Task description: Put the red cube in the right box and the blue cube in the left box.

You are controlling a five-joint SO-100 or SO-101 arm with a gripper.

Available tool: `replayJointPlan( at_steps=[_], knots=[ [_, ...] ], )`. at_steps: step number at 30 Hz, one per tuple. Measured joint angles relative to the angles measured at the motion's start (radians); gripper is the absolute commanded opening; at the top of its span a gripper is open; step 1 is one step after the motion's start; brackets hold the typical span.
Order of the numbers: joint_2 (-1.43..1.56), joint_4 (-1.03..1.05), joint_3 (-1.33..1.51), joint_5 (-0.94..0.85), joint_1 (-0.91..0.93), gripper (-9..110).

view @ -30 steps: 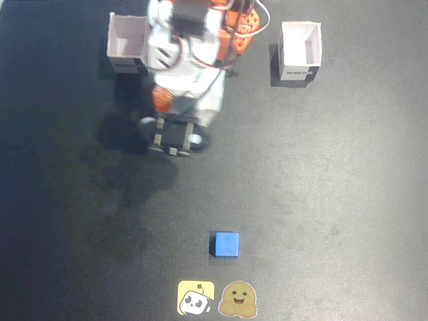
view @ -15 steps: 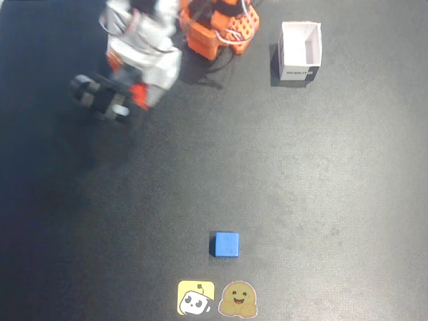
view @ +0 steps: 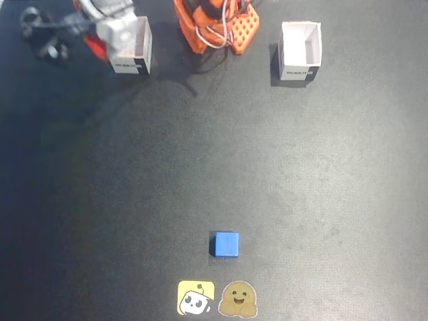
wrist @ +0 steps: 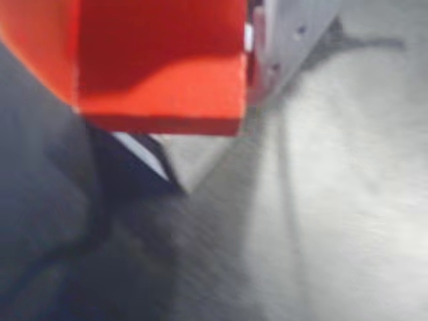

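Observation:
The blue cube (view: pixel 227 244) lies on the dark mat near the front, apart from the arm. The right box (view: pixel 136 60) stands at the back left of the fixed view, and my gripper (view: pixel 119 35) hangs over its opening and covers most of it. In the wrist view the red cube (wrist: pixel 160 67) fills the top of the picture, and my gripper (wrist: pixel 200 100) is shut on it, with a grey finger (wrist: pixel 294 33) against its right side. A white box edge (wrist: pixel 142 150) shows just under the cube. The left box (view: pixel 299 50) stands open and empty at the back right.
The orange arm base (view: pixel 214 23) stands at the back centre between the boxes. Dark cables and a clamp (view: pixel 43 37) lie at the back left corner. Two stickers (view: pixel 217 299) are on the mat's front edge, just in front of the blue cube.

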Motion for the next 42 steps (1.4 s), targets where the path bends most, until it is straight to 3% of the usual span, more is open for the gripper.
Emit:
replayJointPlan(
  at_steps=[20,29,37,42],
  knots=[
    [0.031,0.077,0.075,0.183,0.083,14],
    [0.031,0.064,0.087,0.195,0.077,21],
    [0.031,0.046,0.103,0.192,0.078,5],
    [0.051,0.017,0.114,0.160,0.067,2]
  ],
)
